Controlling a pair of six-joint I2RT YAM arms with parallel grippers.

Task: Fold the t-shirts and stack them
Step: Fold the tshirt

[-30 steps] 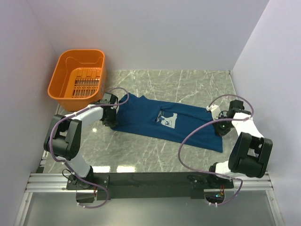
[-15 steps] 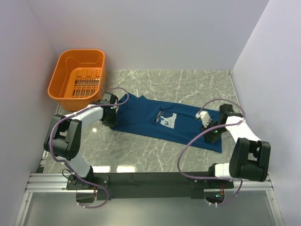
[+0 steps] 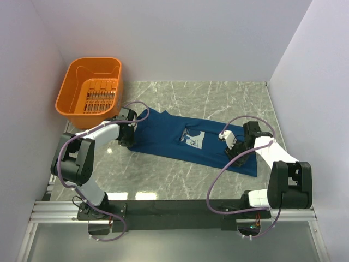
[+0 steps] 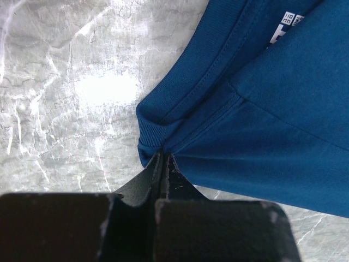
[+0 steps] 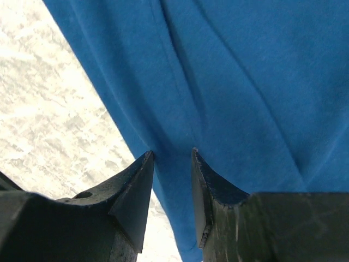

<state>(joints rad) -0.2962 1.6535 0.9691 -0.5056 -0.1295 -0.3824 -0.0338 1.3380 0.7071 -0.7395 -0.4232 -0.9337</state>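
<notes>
The navy cotton t-shirt (image 3: pixel 163 136) lies spread on the veined marble desk (image 3: pixel 218 93). The left fingers (image 4: pixel 143 183) pinch shut on its ribbed, stitched edge. The right fingers (image 5: pixel 133 188) sit narrowly parted over smooth cloth, though contact is unclear. The chest print is too small to read.

Nothing legible: white neck tag (image 4: pixel 287 23) in t-shirt (image 4: pixel 262 125) collar, up-right of left gripper (image 4: pixel 162 159), has marks too small to read.

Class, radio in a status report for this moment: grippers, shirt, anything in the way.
Left gripper shut on t-shirt near collar. Right gripper open, over cloth near long front edge. Shirt lies flat. Orange basket apart, not blocking.
</notes>
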